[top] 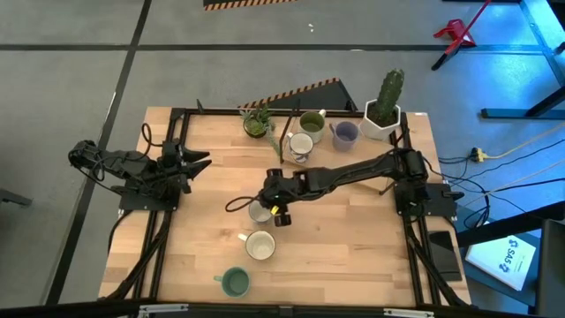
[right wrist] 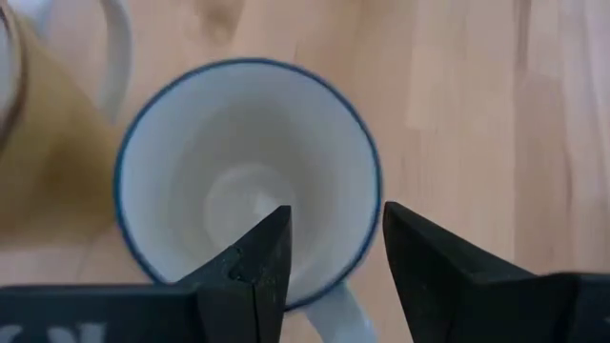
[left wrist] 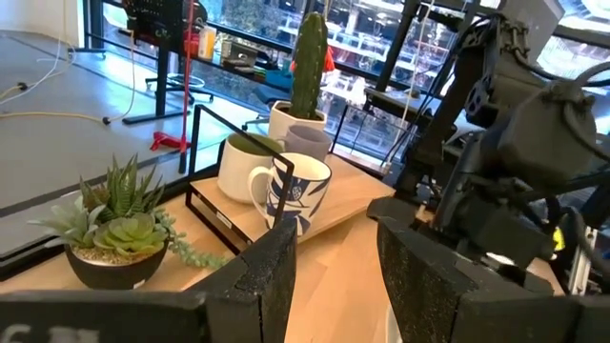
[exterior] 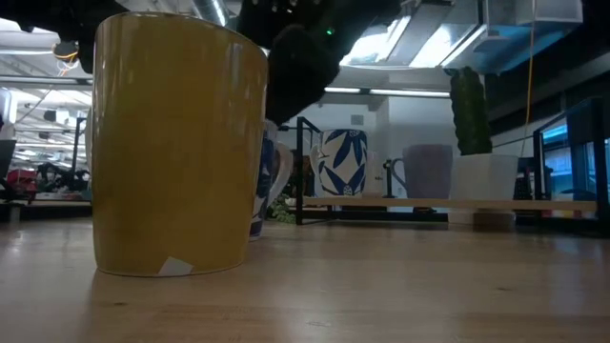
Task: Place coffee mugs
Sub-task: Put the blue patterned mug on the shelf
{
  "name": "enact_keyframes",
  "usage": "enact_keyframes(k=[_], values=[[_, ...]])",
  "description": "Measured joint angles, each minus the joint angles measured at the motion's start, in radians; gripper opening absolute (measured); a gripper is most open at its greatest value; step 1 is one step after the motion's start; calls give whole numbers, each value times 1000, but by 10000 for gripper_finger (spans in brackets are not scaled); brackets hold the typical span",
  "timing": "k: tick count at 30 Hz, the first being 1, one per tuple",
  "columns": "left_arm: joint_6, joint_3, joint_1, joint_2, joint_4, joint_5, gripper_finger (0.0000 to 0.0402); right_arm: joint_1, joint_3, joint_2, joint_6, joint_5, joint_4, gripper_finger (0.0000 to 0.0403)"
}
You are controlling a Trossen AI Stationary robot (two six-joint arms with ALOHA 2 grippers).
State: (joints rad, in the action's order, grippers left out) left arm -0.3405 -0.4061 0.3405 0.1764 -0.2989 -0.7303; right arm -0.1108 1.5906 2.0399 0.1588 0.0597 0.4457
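Right gripper (top: 275, 205) sits mid-table over a white mug (right wrist: 248, 181), fingers part open astride its near rim, gripping nothing; mug upright, empty. Cream-yellow mug (top: 260, 246) just in front, teal mug (top: 235, 283) near the front edge. Olive mug (top: 311, 122), lavender mug (top: 343, 133) and patterned white mug (top: 300, 146) cluster at the back by the cactus pot (top: 383, 119). Left gripper (top: 196, 162) waits at table's left, part open, empty.

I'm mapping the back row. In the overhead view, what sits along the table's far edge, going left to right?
Small leafy green potted plant → olive green ceramic mug → lavender-blue ceramic mug → white angular pot with a cactus.
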Motion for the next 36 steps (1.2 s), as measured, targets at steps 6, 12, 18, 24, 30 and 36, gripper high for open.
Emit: enact_keyframes(k=[6, 12, 18, 24, 30, 36], values=[[0, 0, 0, 0, -1, 0, 142, 0, -3, 15, 0, 0, 42, 152], [1, 0, 0, 0, 0, 0, 142, 2, -1, 13, -55, 0, 85, 64], [7, 0, 0, 0, -2, -1, 142, 13, 1, 3, -106, -14, 115, 11], [10, 0, 0, 0, -4, -1, 142, 29, -3, -83, -77, -35, 279, 5], [10, 0, 0, 0, -4, -1, 142, 60, -1, -241, 6, -79, 626, 3], [10, 0, 0, 0, -8, -10, 142, 130, -1, -386, 51, 31, 1014, 2]])
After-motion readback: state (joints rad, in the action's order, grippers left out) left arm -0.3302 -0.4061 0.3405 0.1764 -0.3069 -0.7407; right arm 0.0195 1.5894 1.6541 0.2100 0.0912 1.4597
